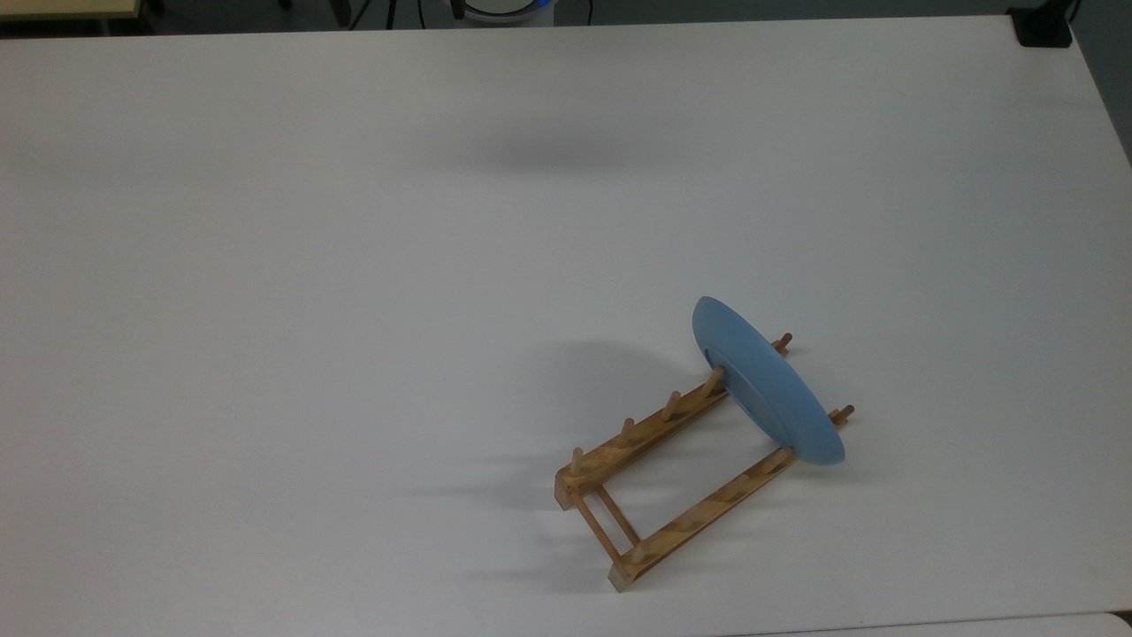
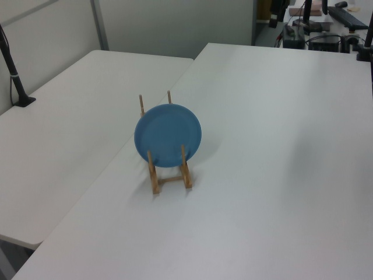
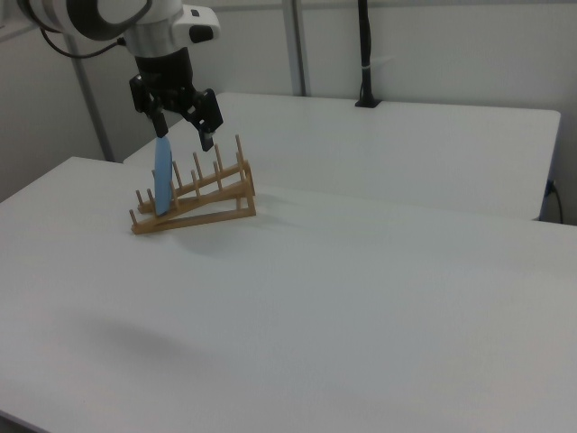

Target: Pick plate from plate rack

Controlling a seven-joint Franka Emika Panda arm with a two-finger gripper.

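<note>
On the white counter (image 1: 354, 310) I see the plate (image 1: 766, 384) standing upright near one end of the plate rack (image 1: 681, 469); my end effector (image 3: 183, 126) hangs spread wide well away from it, empty.

A white robot arm (image 3: 108, 16) with rounded glossy segments. It has a dark grey joint band. Its gripper (image 3: 183, 128) is black, with two fingers.

No readable text, labels or numbers anywhere.

Blue plate (image 1: 768, 383) upright in wooden rack (image 1: 681, 469), prob. end slot
</note>
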